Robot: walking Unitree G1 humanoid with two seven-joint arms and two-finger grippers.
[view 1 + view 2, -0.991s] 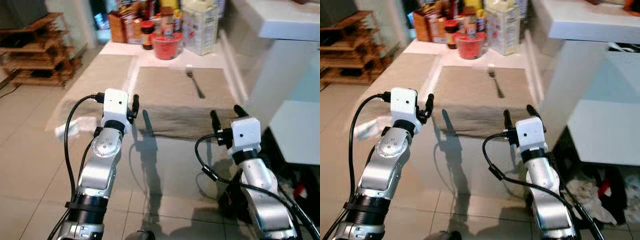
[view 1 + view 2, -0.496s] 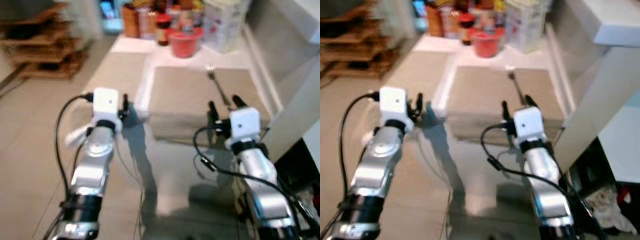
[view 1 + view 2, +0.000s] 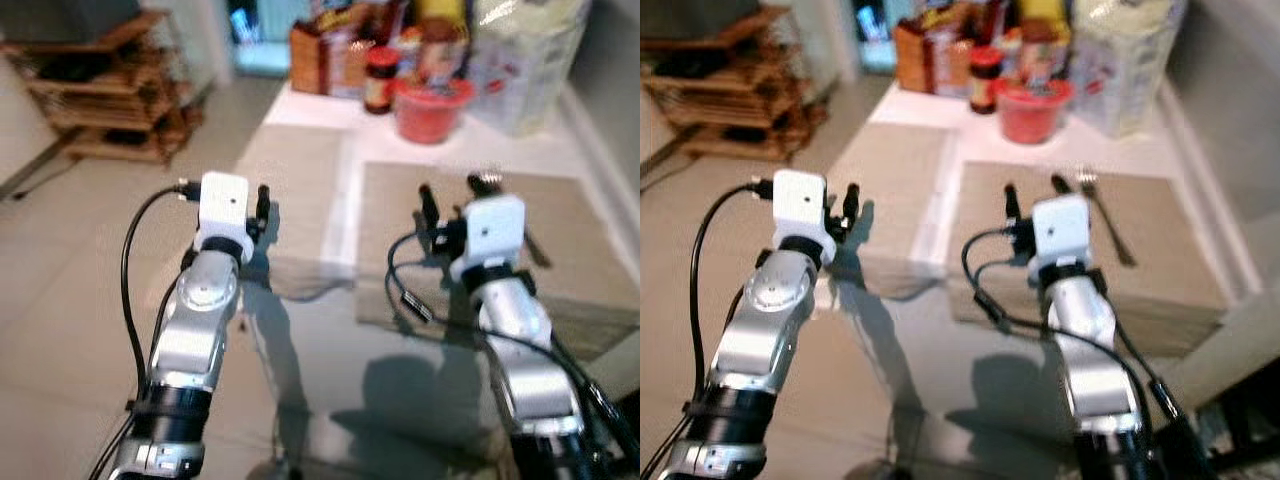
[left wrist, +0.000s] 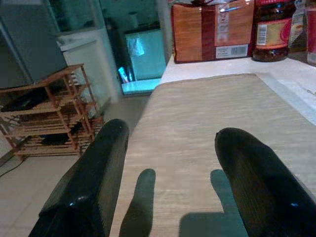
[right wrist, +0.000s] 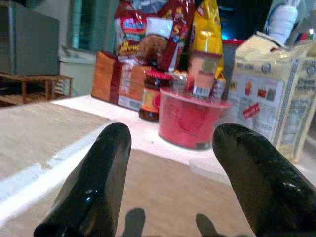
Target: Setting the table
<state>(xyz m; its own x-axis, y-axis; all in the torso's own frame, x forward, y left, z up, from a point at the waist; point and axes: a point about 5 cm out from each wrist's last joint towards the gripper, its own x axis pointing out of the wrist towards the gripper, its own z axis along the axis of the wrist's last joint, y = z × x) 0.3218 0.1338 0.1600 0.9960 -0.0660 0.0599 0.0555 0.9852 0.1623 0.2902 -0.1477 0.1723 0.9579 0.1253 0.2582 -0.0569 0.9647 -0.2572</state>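
Two woven mats lie side by side on a white table. Both mats are flat, tan rectangles with a rough, straw-like weave. A thin metal fork lies flat on the right mat, a little right of the mat's middle, with its prongs pointing to the back of the table.

Behind the right mat stands a round red tub, smooth and plastic. Beside the tub is a dark jar with a red lid, an orange box, a crinkly yellow bag, and a big pale sack with printing on it.

Over the near edge of the left mat hangs the left gripper, with its two fat, glossy black fingers spread wide and nothing between them. Above the right mat, near the fork, is the right gripper, also spread wide and empty.

Left of the left mat, on the tile floor, stands a wooden rack with slatted shelves
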